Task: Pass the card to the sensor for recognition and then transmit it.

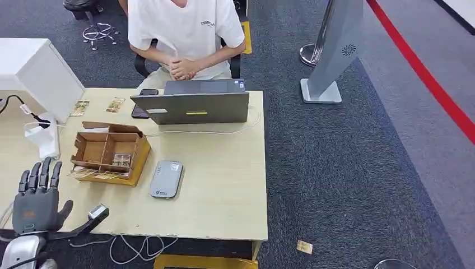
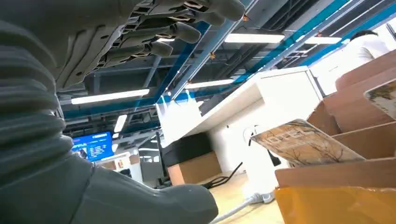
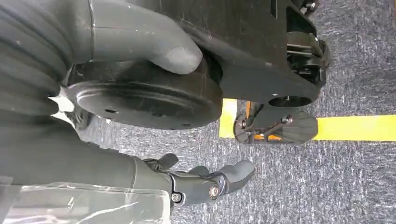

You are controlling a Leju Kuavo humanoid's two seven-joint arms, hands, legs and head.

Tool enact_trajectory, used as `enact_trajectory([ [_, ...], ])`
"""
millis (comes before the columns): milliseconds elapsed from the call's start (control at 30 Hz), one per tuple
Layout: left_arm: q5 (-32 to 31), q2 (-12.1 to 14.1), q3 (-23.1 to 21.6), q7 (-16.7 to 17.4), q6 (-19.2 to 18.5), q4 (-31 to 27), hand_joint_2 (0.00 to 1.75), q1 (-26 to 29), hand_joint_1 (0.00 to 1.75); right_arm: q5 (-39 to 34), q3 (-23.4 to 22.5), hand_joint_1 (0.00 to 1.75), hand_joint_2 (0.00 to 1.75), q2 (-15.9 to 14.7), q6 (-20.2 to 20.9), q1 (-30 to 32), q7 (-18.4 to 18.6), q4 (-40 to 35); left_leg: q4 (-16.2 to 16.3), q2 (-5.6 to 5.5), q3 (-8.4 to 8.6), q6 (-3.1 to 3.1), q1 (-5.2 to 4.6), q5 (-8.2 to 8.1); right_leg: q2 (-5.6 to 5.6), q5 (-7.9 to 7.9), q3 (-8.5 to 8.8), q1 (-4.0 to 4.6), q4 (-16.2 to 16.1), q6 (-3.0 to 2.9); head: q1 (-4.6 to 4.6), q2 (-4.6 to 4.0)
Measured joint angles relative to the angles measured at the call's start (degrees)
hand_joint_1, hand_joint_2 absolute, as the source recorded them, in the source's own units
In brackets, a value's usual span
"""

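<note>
A brown cardboard box [image 1: 109,152] with compartments stands on the left part of the wooden table [image 1: 224,185]. Patterned cards [image 1: 121,159] lie in one compartment, and another card [image 1: 89,174] leans along the box's near side. A flat grey sensor [image 1: 166,179] lies just right of the box. My left hand [image 1: 36,196] hovers near the table's front-left corner, fingers spread and holding nothing. Its wrist view shows its fingers [image 2: 177,28] apart, with the leaning card [image 2: 306,142] and the box [image 2: 355,182] ahead. My right hand [image 3: 93,154] hangs over grey carpet, thumb and fingers [image 3: 210,182] apart, holding nothing.
A person sits behind a grey laptop [image 1: 193,106] at the table's far side, a phone [image 1: 144,103] beside it. Two loose cards [image 1: 79,107] lie at the far left near a white cabinet [image 1: 39,70]. My left wrist camera [image 1: 98,213] sits by my left hand. A card [image 1: 304,247] lies on the floor.
</note>
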Motion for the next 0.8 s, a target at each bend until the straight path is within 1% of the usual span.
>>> enact_trajectory([
  [233,-0.4,0.0,0.3,-0.1,0.2,1.8,1.75,-1.1,0.00,0.1,0.4,0.00,1.75,0.0,0.0,-0.1,0.0,0.0,0.0,0.00,0.00,0.00,-0.01,0.00,0.01,0.00,-0.02,0.00,0.0,0.00,0.00,0.00],
  [333,-2.1,-0.2,0.2,0.0,1.0,2.6,1.75,-2.4,0.00,0.2,0.7,0.00,1.75,0.0,0.0,-0.1,0.2,0.0,0.0,0.00,0.01,0.00,0.00,0.00,0.01,0.00,-0.15,0.00,0.0,0.00,0.00,0.00],
  [433,-4.7,-0.6,-1.6,1.0,2.3,3.5,1.75,-4.4,0.00,0.3,1.3,0.00,1.75,0.0,0.0,-0.3,0.4,0.0,0.0,-0.01,0.01,0.00,0.00,0.00,-0.01,0.00,-0.13,0.00,0.0,0.00,0.00,0.00],
  [533,-6.5,-1.2,-4.7,1.9,3.4,4.3,1.75,-6.3,0.00,0.6,2.0,0.00,1.75,0.0,0.0,-0.4,0.5,0.0,0.0,-0.01,0.02,0.00,-0.01,0.00,0.01,0.02,-0.09,-0.01,0.0,0.01,0.00,0.00],
  [700,-7.3,-1.8,-8.5,2.4,4.4,5.1,1.75,-8.1,0.00,0.7,2.7,0.00,1.75,0.0,0.0,-0.5,0.7,0.0,0.0,0.01,0.02,0.00,-0.01,0.00,0.05,0.04,-0.01,-0.02,0.0,0.03,0.00,0.00],
  [800,-7.3,-2.0,-9.6,2.6,4.5,5.4,1.75,-8.6,0.00,0.7,3.0,0.00,1.75,0.0,0.0,-0.5,0.7,0.0,0.0,0.03,0.02,0.00,-0.01,0.00,0.08,0.03,-0.05,-0.01,0.0,0.02,0.00,0.02],
])
